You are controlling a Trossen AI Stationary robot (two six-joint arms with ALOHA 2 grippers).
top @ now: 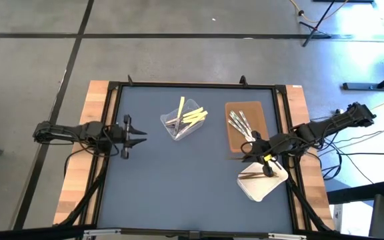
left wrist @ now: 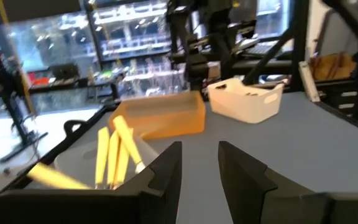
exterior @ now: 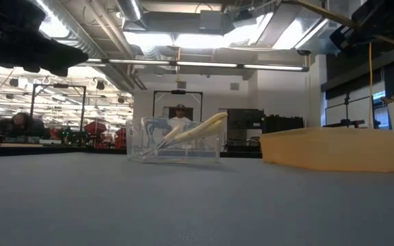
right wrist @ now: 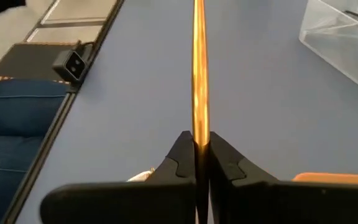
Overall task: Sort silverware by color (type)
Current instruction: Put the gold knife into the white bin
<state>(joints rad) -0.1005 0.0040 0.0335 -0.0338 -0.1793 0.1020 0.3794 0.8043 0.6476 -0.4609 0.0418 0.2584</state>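
Right gripper (right wrist: 197,146) is clenched on 1 orange-brown utensil (right wrist: 198,68), pinched near one end so the long shaft sticks out ahead of the fingers; in the high view this gripper (top: 255,156) hangs between the brown tray (top: 235,110) and the white tray (top: 262,191), at the table's right side. Orange-brown pieces (top: 251,175) already lie in the white tray, shiny silver pieces (top: 239,123) on the brown tray, and pale yellow pieces (top: 193,116) sit in the clear tub (top: 177,130) with a few darker ones I can't identify. Step in hand looks like delivering the held piece to the white tray with its matches. To do it well: carry it over the tray's open middle, swing the shaft so it lines up with the pieces lying there, lower until the free end is inside the wall, then let go; dropping from height risks a bounce out or a tip catching the rim. Keep the grip firm while moving, since the thin shaft could pivot between the fingers. Left gripper (top: 139,135) waits at the table's left, near the tub, fingers (left wrist: 166,171) parted and holding nothing. Tub contents remain to sort.
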